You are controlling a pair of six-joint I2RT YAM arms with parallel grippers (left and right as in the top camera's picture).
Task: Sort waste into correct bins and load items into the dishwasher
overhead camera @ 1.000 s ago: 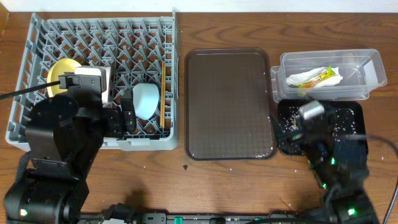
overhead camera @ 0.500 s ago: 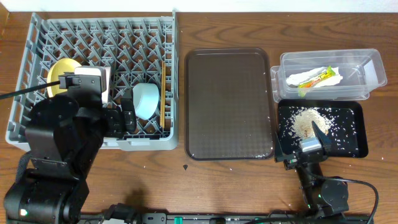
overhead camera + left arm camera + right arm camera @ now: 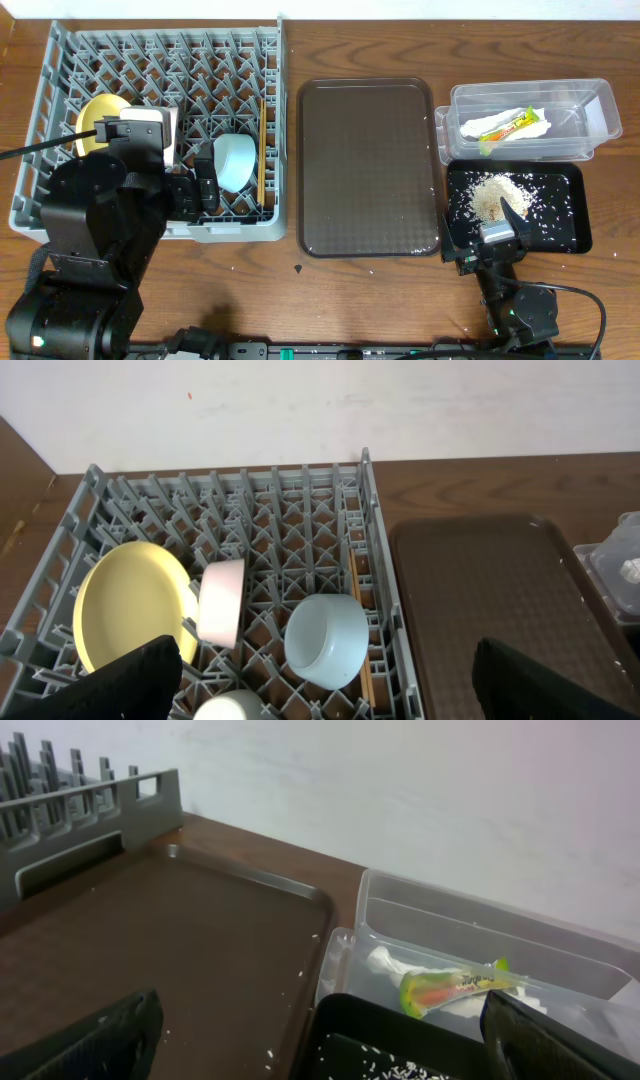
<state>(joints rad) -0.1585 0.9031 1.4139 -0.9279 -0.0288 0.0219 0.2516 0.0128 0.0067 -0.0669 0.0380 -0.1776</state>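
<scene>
The grey dish rack holds the yellow plate, the light blue bowl and the chopsticks. The left wrist view shows the plate, a white bowl on edge, the blue bowl and a white cup. My left gripper is open and empty above the rack's front. The clear tub holds the napkin and the wrapper. Rice scraps lie in the black tray. My right gripper is open and empty at that tray's front left corner.
The brown serving tray lies between the rack and the bins, with a few stray rice grains on it and beside it. The left arm's body covers the rack's front left part. Bare wooden table runs along the front edge.
The right arm has drawn back from over the black tray to its front left corner, uncovering the rice pile. The left arm has not moved.
</scene>
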